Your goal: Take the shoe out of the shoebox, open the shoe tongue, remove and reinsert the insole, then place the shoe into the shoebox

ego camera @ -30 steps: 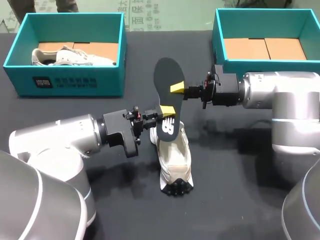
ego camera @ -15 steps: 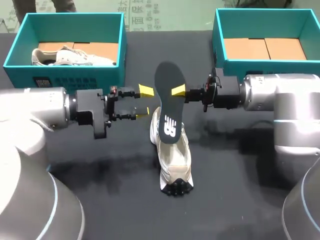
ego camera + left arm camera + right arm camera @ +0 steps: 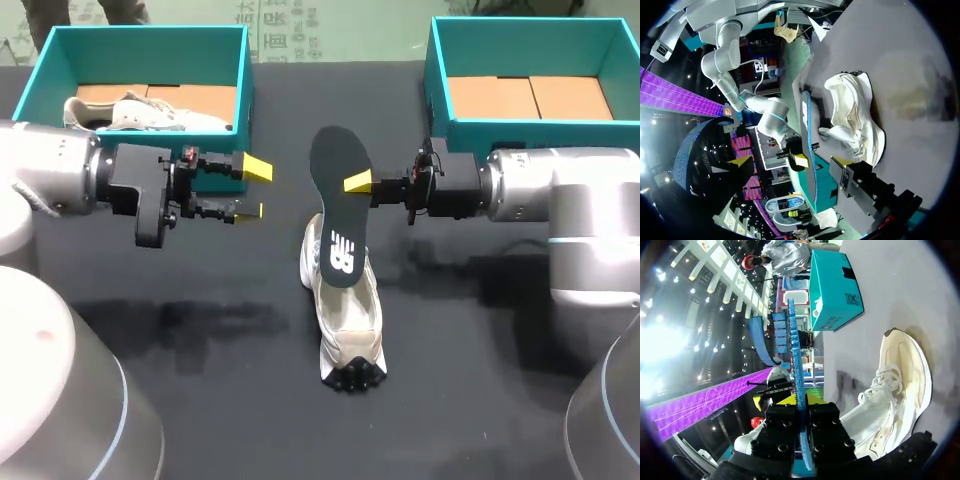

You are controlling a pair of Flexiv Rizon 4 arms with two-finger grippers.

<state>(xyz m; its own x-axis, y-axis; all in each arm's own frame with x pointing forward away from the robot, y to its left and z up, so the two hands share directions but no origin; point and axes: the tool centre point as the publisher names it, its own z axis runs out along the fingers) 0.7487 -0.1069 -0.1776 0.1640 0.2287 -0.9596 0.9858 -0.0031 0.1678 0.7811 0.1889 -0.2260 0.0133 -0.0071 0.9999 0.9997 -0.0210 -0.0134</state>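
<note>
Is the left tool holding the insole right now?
No, the left tool hangs open, apart from the insole, which only the right tool grips.

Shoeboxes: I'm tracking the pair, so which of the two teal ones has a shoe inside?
The left shoebox, beside the left gripper: a white shoe lies in it. The right shoebox shows only its cardboard floor.

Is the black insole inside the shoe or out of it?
Out. The right claw pinches the insole and holds it up over the shoe, not flat inside it.
</note>
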